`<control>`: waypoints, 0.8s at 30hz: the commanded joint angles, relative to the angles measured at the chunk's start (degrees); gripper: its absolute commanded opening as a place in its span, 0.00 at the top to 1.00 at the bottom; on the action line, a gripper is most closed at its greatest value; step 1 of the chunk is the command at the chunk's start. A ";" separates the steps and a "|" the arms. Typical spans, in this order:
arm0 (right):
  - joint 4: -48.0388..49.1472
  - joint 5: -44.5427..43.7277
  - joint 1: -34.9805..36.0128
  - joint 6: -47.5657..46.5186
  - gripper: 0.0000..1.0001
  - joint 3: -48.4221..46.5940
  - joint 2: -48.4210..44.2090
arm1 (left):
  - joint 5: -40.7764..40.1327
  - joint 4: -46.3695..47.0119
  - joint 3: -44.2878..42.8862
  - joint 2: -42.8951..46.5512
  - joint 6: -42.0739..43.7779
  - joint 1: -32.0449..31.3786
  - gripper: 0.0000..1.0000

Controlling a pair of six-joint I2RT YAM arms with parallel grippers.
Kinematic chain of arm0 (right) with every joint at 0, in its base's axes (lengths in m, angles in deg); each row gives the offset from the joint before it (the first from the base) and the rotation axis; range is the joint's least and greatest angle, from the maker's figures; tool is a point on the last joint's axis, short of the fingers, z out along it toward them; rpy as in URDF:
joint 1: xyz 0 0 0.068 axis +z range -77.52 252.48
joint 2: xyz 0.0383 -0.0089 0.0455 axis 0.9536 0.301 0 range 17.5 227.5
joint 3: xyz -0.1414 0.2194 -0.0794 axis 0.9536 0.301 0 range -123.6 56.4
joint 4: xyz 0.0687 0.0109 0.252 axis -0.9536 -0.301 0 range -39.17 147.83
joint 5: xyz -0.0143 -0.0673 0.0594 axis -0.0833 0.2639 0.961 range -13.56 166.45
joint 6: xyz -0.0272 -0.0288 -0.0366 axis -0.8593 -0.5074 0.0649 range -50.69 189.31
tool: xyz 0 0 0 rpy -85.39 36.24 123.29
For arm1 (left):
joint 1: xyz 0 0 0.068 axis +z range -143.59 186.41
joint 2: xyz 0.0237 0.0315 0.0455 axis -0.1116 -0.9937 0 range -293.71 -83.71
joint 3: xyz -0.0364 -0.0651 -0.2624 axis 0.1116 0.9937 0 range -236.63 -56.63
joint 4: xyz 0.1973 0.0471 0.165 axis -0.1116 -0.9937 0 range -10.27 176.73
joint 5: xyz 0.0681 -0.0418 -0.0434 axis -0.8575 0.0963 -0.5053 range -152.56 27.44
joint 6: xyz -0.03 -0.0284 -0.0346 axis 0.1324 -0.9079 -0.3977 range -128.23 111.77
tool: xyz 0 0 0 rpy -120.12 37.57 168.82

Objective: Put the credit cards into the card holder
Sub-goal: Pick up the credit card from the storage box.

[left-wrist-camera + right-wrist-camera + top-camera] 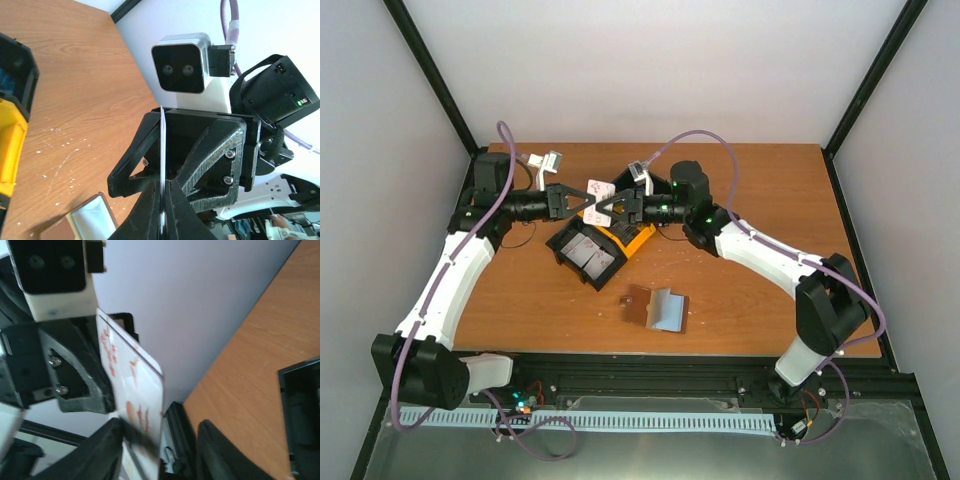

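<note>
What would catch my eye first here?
The left arm and right arm meet above the far middle of the table, a white card with red marks between them, pinched by the left end effector. Below them sits a black-and-yellow tray; nearer lies an open brown card holder.

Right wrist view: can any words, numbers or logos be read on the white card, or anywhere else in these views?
No text can be read.
White card: red marks, too blurred to read.
Tray and wallet: no lettering visible, too small from the top view.
</note>
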 commanded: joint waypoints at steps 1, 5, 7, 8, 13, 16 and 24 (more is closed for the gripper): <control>6.45 1.18 -0.33 4.05 0.68 1.72 -2.95 | 5.68 4.50 0.32 2.40 -4.10 0.48 0.99; 13.70 1.92 -1.04 8.11 0.87 4.75 -4.91 | 5.88 4.29 1.13 3.45 -3.92 1.14 0.90; 17.10 3.26 -1.52 10.06 0.95 5.67 -5.43 | 6.03 4.47 1.67 4.09 -4.03 1.41 0.75; 18.17 4.04 -1.70 10.57 0.97 5.79 -5.56 | 6.19 4.84 1.98 4.33 -4.26 1.46 0.70; 20.81 7.78 -1.91 11.46 0.97 5.85 -6.39 | 7.39 6.30 3.23 4.78 -5.16 1.55 0.60; 21.31 8.63 -2.17 11.66 0.97 6.03 -6.92 | 7.18 7.20 3.60 4.86 -5.81 1.66 0.62; 24.62 10.60 -3.89 14.23 0.97 7.98 -7.12 | 10.80 16.55 6.02 6.80 -12.14 3.05 0.74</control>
